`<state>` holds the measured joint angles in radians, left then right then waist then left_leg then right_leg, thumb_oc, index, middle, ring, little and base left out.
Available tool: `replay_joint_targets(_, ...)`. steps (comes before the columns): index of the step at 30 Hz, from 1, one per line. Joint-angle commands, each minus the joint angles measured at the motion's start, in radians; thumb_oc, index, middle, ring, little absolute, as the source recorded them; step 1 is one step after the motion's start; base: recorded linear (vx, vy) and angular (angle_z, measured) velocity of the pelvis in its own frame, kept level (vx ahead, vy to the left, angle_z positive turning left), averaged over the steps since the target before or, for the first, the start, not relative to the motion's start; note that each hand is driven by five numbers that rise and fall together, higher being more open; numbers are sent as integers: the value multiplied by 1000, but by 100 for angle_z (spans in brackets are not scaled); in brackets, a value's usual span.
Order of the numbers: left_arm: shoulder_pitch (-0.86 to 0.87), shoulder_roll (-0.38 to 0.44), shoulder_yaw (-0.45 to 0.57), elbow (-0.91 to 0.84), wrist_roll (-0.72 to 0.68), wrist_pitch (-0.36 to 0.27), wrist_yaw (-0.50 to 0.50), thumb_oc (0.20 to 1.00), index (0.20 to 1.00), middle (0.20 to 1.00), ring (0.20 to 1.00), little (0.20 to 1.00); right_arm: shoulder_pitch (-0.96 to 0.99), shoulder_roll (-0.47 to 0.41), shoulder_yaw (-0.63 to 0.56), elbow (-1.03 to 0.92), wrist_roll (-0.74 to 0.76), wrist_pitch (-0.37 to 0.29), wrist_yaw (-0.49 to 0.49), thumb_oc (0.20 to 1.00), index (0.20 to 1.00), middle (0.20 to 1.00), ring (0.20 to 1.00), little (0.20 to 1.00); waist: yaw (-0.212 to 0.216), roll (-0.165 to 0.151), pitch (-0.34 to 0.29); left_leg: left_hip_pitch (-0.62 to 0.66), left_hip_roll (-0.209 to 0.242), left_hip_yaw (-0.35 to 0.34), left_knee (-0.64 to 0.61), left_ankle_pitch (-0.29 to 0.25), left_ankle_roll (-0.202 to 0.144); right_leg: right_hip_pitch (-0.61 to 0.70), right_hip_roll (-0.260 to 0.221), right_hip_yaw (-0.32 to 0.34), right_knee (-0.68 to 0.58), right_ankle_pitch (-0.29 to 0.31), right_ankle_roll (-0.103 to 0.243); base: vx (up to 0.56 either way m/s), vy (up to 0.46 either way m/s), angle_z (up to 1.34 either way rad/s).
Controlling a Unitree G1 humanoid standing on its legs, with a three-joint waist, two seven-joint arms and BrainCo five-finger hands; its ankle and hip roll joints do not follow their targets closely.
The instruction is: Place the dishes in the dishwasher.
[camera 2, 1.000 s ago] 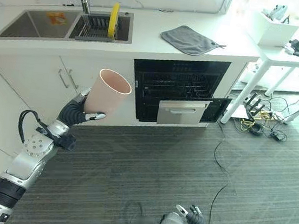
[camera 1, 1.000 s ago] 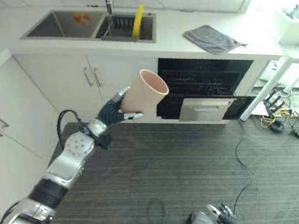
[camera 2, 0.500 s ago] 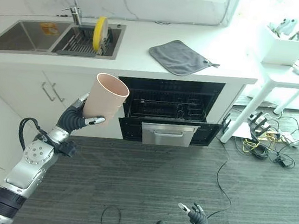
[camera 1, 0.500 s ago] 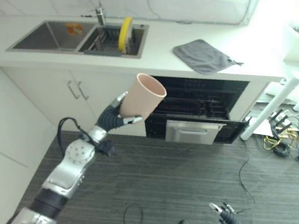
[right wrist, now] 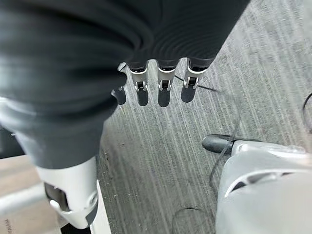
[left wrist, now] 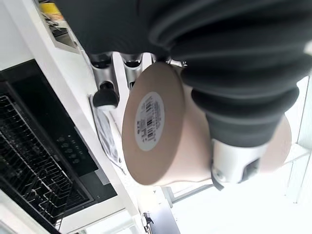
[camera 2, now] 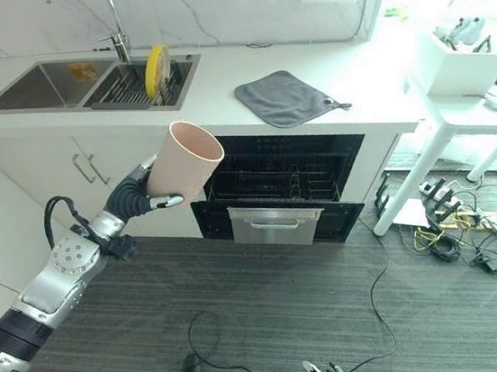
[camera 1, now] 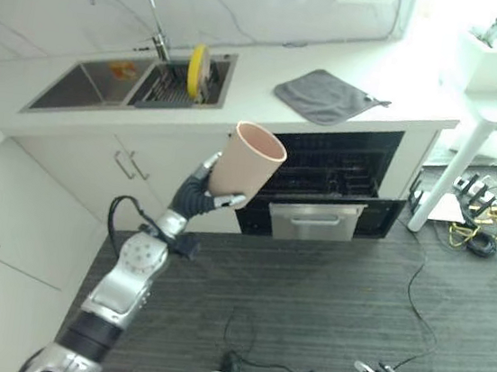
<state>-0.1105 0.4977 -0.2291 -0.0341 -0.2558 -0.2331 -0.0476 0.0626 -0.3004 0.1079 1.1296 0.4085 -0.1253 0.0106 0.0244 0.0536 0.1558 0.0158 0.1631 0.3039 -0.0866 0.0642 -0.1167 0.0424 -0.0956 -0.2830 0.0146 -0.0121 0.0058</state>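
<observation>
Left hand clamped round cup, raised toward open dishwasher for loading; right hand idle, fingers relaxed.

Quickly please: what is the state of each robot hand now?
Left robot hand: closed around the tall pink plastic cup.
Right robot hand: open, holding nothing.

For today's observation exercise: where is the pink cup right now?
The pink cup is held up in the robot's left hand, left of centre in the eye views, in front of the cabinet just left of the open dishwasher.
</observation>
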Motion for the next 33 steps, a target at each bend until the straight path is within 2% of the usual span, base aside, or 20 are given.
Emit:
replay_joint_targets(1,-37,17,80,-50,-11,-75,24,200,200,200,200,200,-34,-12,19,-8,-22,-50,-2,1000,1000,1000,1000,1000,4,-9,0,-8,-58,-31,82,-10,34,96,-31,-42,41,-63,100,81,180,-31)
replay_joint_targets(2,-40,20,79,-45,-14,-78,18,200,200,200,200,200,-31,-9,20,-11,-17,-52,-3,1000,1000,1000,1000,1000,5,-9,-3,0,-63,-32,78,-16,38,94,-35,-47,57,-70,102,206,313,-68)
replay_joint_targets(3,-63,26,72,-25,-7,-79,-17,200,200,200,200,200,-18,16,18,-35,12,-43,-17,1000,1000,1000,1000,1000,8,-13,-8,33,-105,-43,78,-58,80,74,-45,-49,200,-115,106,230,355,-55)
replay_joint_targets(5,-74,26,66,-20,-7,-77,-26,200,200,200,200,200,-17,25,15,-39,25,-45,-25,1000,1000,1000,1000,1000,7,-14,-11,35,-118,-43,75,-66,98,53,-50,-42,256,-98,119,148,239,-5)
replay_joint_targets(6,-92,31,51,-6,-7,-82,-33,200,200,200,200,200,-13,40,13,-47,46,-54,-30,1000,1000,1000,1000,1000,-3,-17,-5,49,-146,-52,72,-84,132,5,-60,-16,393,-66,147,99,158,31)
replay_joint_targets(8,-111,39,36,1,-2,-75,-34,200,200,200,200,200,-8,57,11,-69,74,-65,-39,1000,1000,1000,1000,1000,-12,-9,-1,60,-162,-73,73,-102,163,-64,-57,4,551,-15,160,238,114,57)
replay_joint_targets(9,-129,50,28,5,-12,-59,-21,200,200,200,200,200,-17,61,32,-96,63,-81,-43,1000,1000,1000,1000,1000,-28,-14,12,109,-176,-88,65,-130,172,-140,-103,14,536,32,159,426,-136,63)
replay_joint_targets(11,-134,65,24,-3,-16,-45,-2,200,200,200,200,200,-31,57,39,-107,67,-61,-51,1000,1000,1000,1000,1000,-45,-40,17,153,-174,-109,52,-152,146,-144,-150,42,253,102,176,446,-414,7)
replay_joint_targets(12,-138,77,21,-11,-23,-41,10,200,200,200,200,200,-42,60,31,-107,59,-50,-53,1000,1000,1000,1000,1000,-58,-54,22,180,-169,-126,42,-179,138,-160,-193,87,147,175,206,336,-462,-2)
replay_joint_targets(14,-136,82,15,-9,-30,-50,8,200,200,200,200,200,-47,71,21,-105,56,-41,-61,1000,1000,1000,1000,1000,-63,-57,20,204,-150,-148,37,-198,132,-162,-211,137,111,195,228,341,-467,35)
replay_joint_targets(17,-113,61,29,-14,-14,-37,21,200,200,200,200,200,-56,63,34,-99,42,-20,-54,1000,1000,1000,1000,1000,-43,-62,-1,196,-82,-133,94,-196,95,-105,-167,69,111,94,210,329,-532,69)
replay_joint_targets(19,-79,31,39,-46,16,-33,55,200,200,200,200,200,-76,32,63,-127,34,8,-51,1000,1000,1000,1000,1000,-42,-60,-6,179,-31,-109,162,-192,66,-80,-116,42,123,36,152,297,-518,27)
replay_joint_targets(21,-77,29,41,-48,19,-35,59,200,200,200,200,200,-79,25,69,-130,33,11,-52,1000,1000,1000,1000,1000,-42,-60,-6,166,-20,-106,190,-183,61,-72,-103,39,122,24,139,153,-293,-31)
replay_joint_targets(22,-78,26,42,-48,18,-39,62,200,200,200,200,200,-81,15,74,-127,40,7,-51,1000,1000,1000,1000,1000,-41,-59,-5,132,-4,-107,247,-154,53,-57,-86,33,116,10,120,319,-537,-40)
replay_joint_targets(23,-85,25,40,-39,0,-52,35,200,200,200,200,200,-75,-12,51,-98,49,-27,-24,1000,1000,1000,1000,1000,-43,-48,-6,39,1,-58,370,-105,46,-5,-44,-12,77,-16,78,316,-497,-20)
replay_joint_targets(24,-85,25,40,-39,0,-52,30,200,200,200,200,200,-74,-13,49,-96,54,-27,-23,1000,1000,1000,1000,1000,-43,-46,-6,36,-4,-61,361,-103,47,-1,-40,-11,74,-15,78,406,-261,36)
replay_joint_targets(25,-69,23,37,-47,4,-58,29,200,200,200,200,200,-82,-17,47,-75,53,-40,-11,1000,1000,1000,1000,1000,-30,-26,-2,33,-22,-105,203,-59,27,23,-14,27,44,-18,88,232,188,8)
replay_joint_targets(26,-66,22,32,-61,5,-62,27,200,200,200,200,200,-76,-18,41,-67,59,-53,-12,1000,1000,1000,1000,1000,-25,-9,13,-9,17,-102,146,48,-11,60,-6,35,19,-28,88,214,273,-24)
replay_joint_targets(27,-73,20,26,-55,4,-71,26,200,200,200,200,200,-71,-15,35,-68,53,-57,-11,1000,1000,1000,1000,1000,-32,-9,11,7,19,-70,103,25,-6,64,-30,10,1,-17,97,89,245,-59)
replay_joint_targets(33,-97,33,19,-22,-18,-70,17,200,200,200,200,200,-38,4,60,-55,50,-74,-17,1000,1000,1000,1000,1000,-44,10,-6,84,-4,-81,6,8,-16,68,-58,-12,-46,18,117,49,119,-32)
